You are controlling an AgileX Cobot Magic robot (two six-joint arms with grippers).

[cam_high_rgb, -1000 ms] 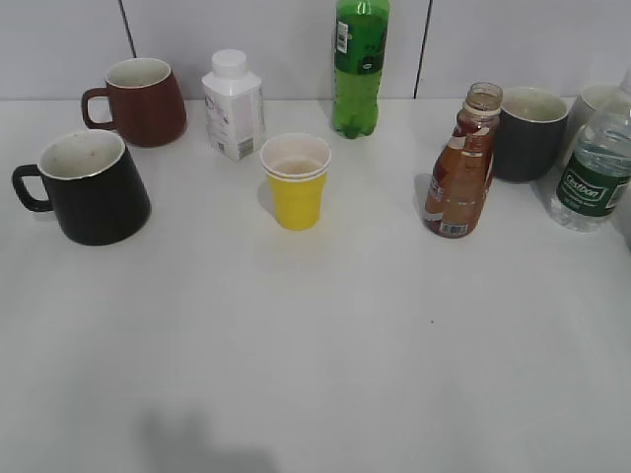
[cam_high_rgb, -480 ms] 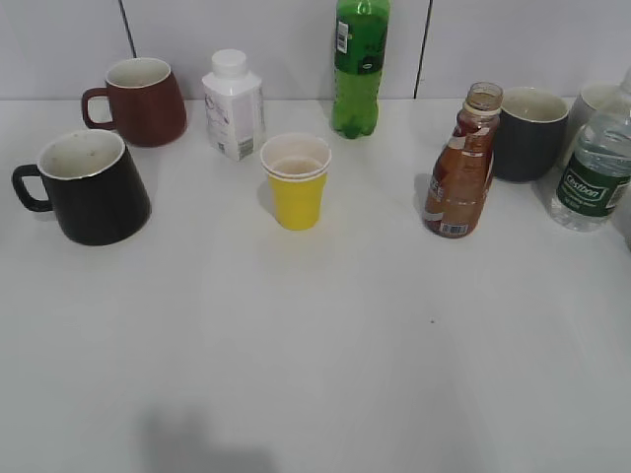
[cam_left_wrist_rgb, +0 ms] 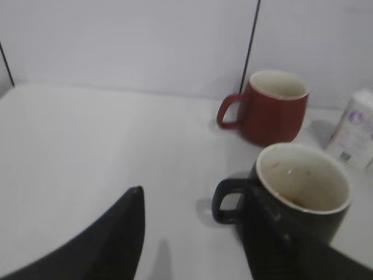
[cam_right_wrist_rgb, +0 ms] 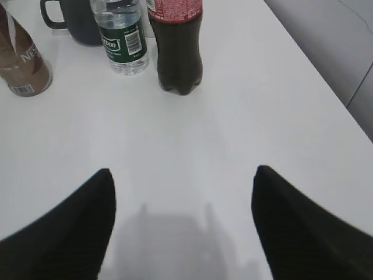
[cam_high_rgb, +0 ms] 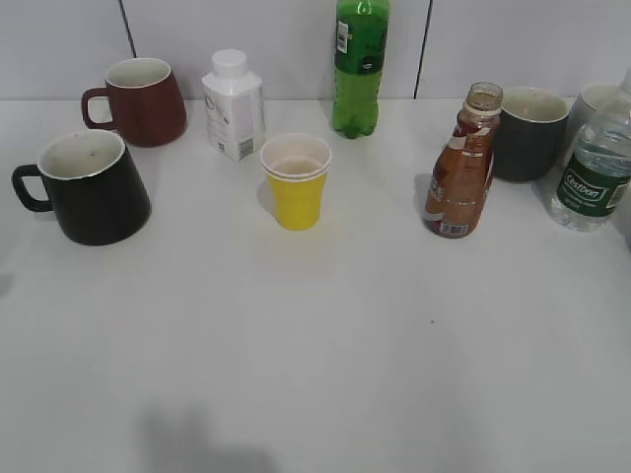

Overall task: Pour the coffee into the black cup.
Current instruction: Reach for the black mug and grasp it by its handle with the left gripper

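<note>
Beyond the left gripper's [cam_left_wrist_rgb: 192, 233] spread fingers stands the black cup [cam_left_wrist_rgb: 300, 201].

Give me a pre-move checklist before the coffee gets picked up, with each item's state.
1. Coffee bottle upright and uncapped: ok.
2. Right gripper open and empty: ok.
3. Right gripper at the bottle: not ok; the bottle sits at the far left edge of the right wrist view.
4. Black cup upright, mouth unobstructed: ok.
5. Left gripper open: ok; its right finger overlaps the cup in the left wrist view, contact cannot tell.
6. Room beside the bottle: cannot tell; the grey mug stands close on its right.
</note>
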